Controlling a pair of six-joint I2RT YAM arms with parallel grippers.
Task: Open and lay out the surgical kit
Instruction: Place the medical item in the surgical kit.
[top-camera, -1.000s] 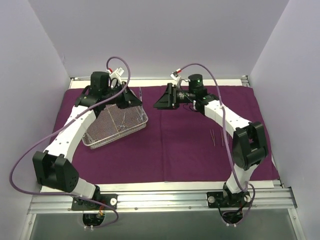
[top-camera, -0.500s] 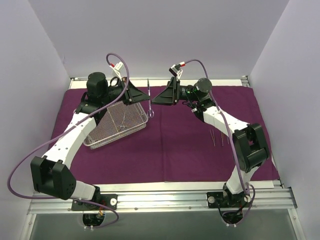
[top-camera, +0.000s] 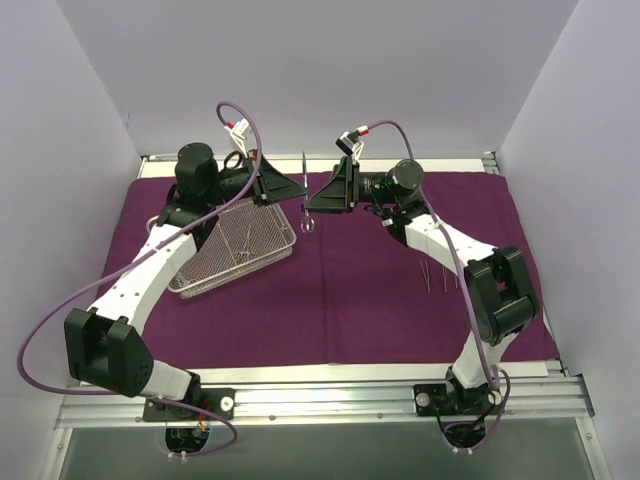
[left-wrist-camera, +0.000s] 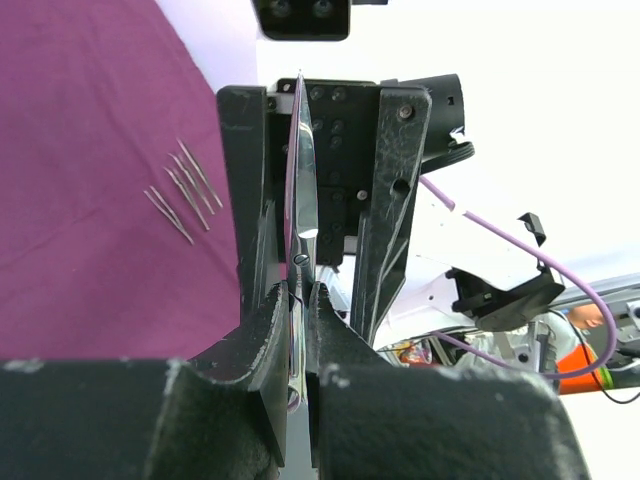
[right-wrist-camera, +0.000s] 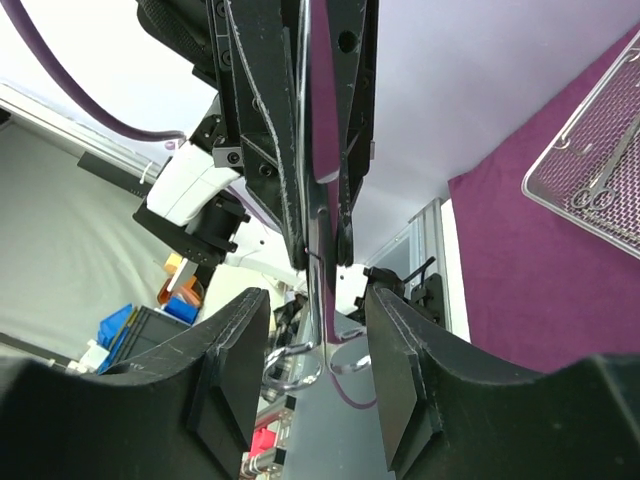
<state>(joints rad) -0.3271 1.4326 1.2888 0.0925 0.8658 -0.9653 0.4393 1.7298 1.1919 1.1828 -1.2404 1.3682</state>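
Magenta-purple cloth wrap (top-camera: 350, 300) covers the table, the wire-mesh tray (top-camera: 235, 250) on its left part; the left gripper (left-wrist-camera: 300, 310) is clenched on slim scissors (left-wrist-camera: 303, 190) — the right gripper (right-wrist-camera: 315, 340) straddles their handles, jaws apart; tweezers (top-camera: 440, 275) lie at right.

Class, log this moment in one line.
left gripper: shut on scissors | right gripper: open around scissors | mesh tray, tweezers: on cloth

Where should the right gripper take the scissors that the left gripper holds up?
Probably the scissors, at the shanks beside the finger rings, from the side opposite the left gripper, pads on the narrow outer edges: the left gripper clamps near the pivot, leaving that stretch free.
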